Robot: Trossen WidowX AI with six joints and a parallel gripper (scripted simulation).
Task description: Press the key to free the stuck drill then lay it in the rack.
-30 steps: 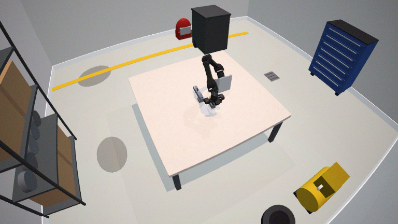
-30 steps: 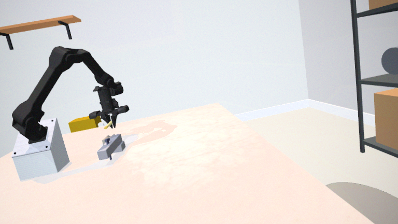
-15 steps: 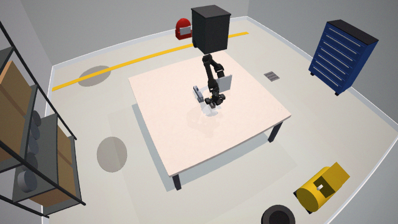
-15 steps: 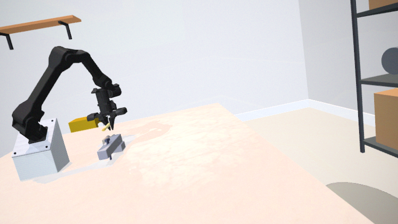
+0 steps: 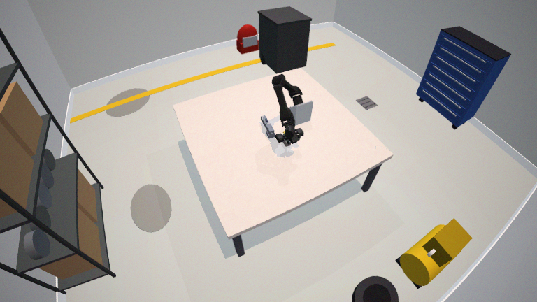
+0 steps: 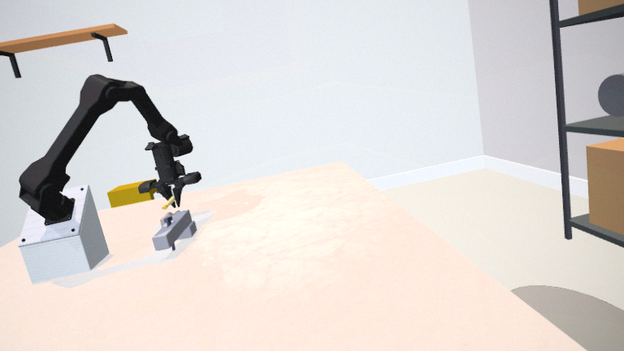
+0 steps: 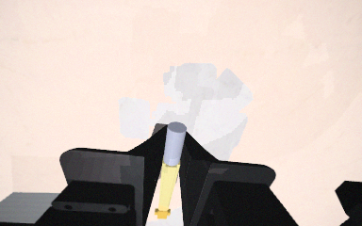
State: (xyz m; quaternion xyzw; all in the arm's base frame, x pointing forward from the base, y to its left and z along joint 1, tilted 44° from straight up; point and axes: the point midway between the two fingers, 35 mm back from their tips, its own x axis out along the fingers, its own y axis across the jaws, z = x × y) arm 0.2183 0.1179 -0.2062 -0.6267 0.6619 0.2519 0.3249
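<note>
My gripper (image 5: 287, 143) (image 6: 175, 205) (image 7: 173, 130) is shut on the drill, with its fingers pointing down. The drill (image 6: 168, 202) (image 7: 170, 185) has a grey cylindrical shank between the fingertips and a yellow shaft with a small orange end. It is held tilted above the table. The grey fixture (image 5: 267, 126) (image 6: 179, 229) stands beside and below the gripper. A small dark blue piece (image 6: 166, 220) with a pale top sits on it. I cannot tell for sure whether this is the key. A dark block (image 7: 160, 126) shows beside the shank, mostly hidden by a finger. I cannot clearly make out the rack.
The pale table (image 5: 237, 187) (image 6: 322, 292) carries the white base box (image 5: 304, 112) (image 6: 57, 255) of the arm behind the fixture. A grey surface (image 7: 28, 207) shows at the lower left of the wrist view. A dark cabinet (image 5: 282, 41) stands beyond the table's far edge.
</note>
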